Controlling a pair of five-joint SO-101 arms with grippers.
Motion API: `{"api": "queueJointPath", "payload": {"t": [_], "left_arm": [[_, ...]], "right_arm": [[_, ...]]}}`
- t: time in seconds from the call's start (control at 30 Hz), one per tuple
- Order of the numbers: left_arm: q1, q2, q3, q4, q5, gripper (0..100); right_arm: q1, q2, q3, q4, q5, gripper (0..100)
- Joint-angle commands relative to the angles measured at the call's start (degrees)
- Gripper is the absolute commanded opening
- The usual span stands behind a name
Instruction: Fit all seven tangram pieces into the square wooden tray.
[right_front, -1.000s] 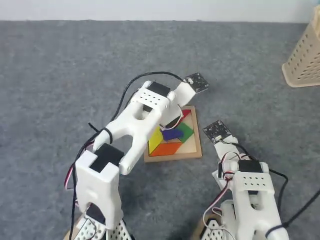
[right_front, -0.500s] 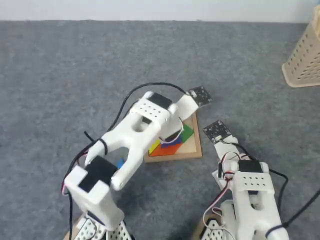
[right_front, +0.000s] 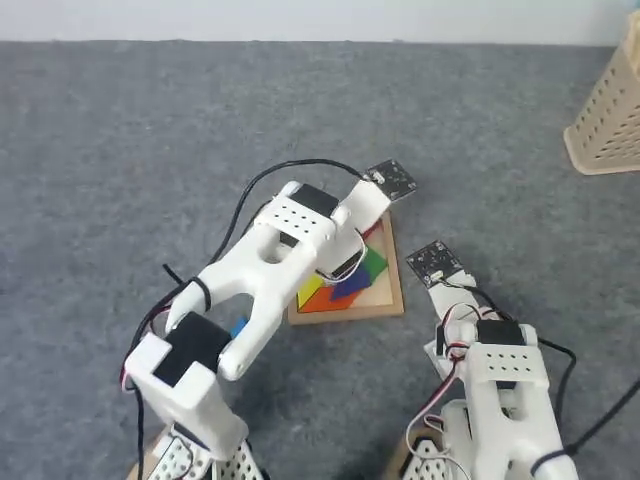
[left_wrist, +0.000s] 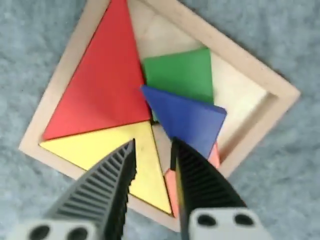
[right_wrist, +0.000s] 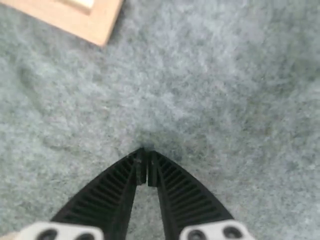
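Left claw (left_wrist: 152, 150): fingers a narrow gap apart, nothing clamped between them, poised just above the square wooden tray (left_wrist: 240, 55). On the high view the left arm (right_front: 270, 270) stretches over the tray, which sits on the grey carpeted worktop (right_front: 120, 150) between the two arms. A small light-blue item (right_front: 240, 327) lies on the worktop beside that arm, possibly a piece, though too little of it shows to confirm.

Tray contents, by the left wrist view: red triangle (left_wrist: 100, 90) and yellow triangle (left_wrist: 125, 160) lie flat and meet along one edge. Green square (left_wrist: 180, 75) sits against the red triangle. Blue triangle (left_wrist: 187, 120) lies askew across the green square and an orange piece (left_wrist: 215, 156), not seated. Bare wood shows along two sides of the tray floor.

Right claw (right_wrist: 146, 165): fingers pressed together, gripping nothing, over bare worktop, with one tray corner beyond it. Right arm (right_front: 500, 380) stands near the tray.

Beige slotted holder (right_front: 610, 110) stands at the far right edge, well apart.
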Motion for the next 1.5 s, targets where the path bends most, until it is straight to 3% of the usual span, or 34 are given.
{"api": "queueJointPath", "payload": {"t": [0.0,0.17,0.97,1.47], "left_arm": [[-0.2,-4.5,-2.9,-0.4,1.4,11],[0.4,-5.9,-7.4,4.4,2.6,11],[7.3,1.1,-5.8,1.8,4.7,11],[2.4,1.1,-6.6,1.8,4.1,11]], "right_arm": [[0.6,-1.9,-0.2,-1.0,0.9,0.9],[0.6,-1.9,-0.2,-1.0,0.9,0.9],[0.6,-1.9,-0.2,-1.0,0.9,0.9],[0.6,-1.9,-0.2,-1.0,0.9,0.9]]}}
